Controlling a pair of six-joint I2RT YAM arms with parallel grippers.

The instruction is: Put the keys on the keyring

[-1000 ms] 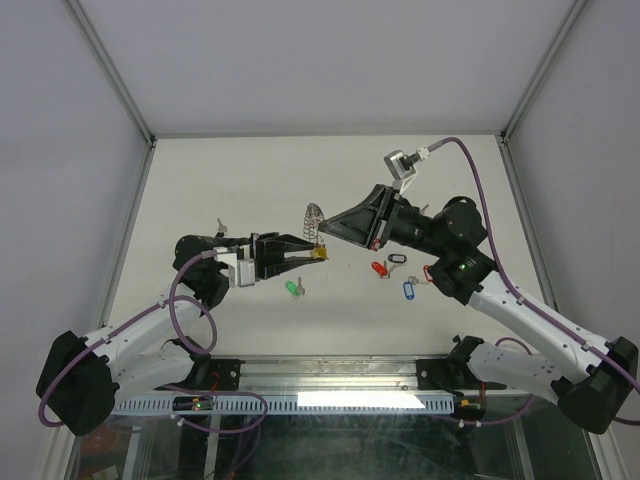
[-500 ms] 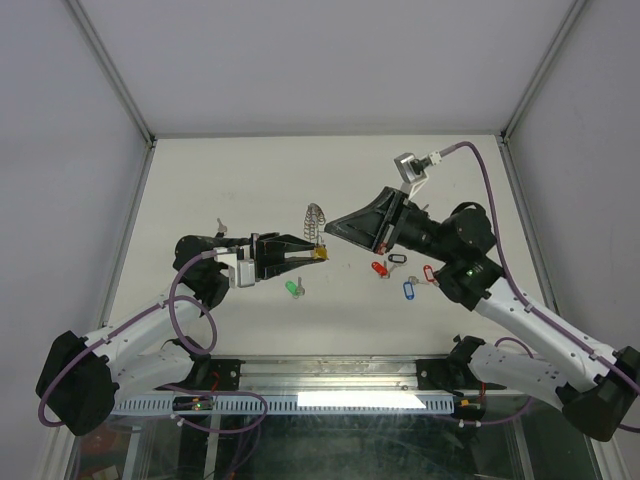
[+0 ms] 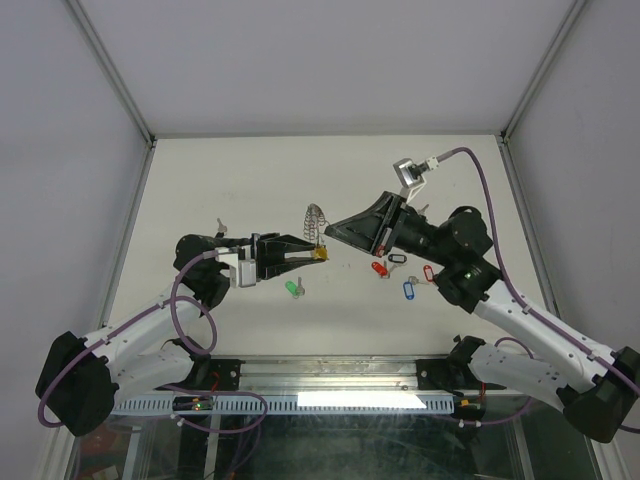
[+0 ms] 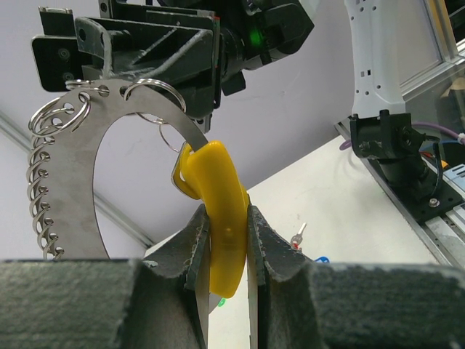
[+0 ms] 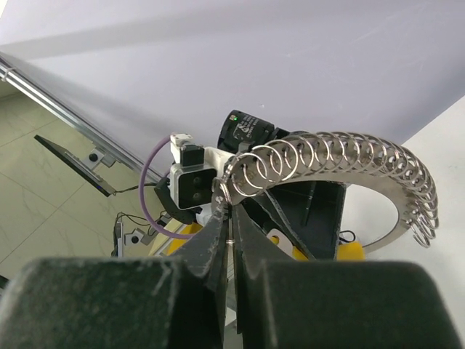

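Keyring (image 3: 314, 222) upright (yellow end pinched); 5 tagged keys (image 3: 408, 290) loose.

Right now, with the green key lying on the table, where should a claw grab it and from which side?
Probably its green tag, from straight above: it lies flat on the table, apart from the other keys, and the tag is its widest part. The metal end is too small to judge.

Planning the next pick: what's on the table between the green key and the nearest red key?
Nothing. In the top view, the table from the green key to that red key is bare.
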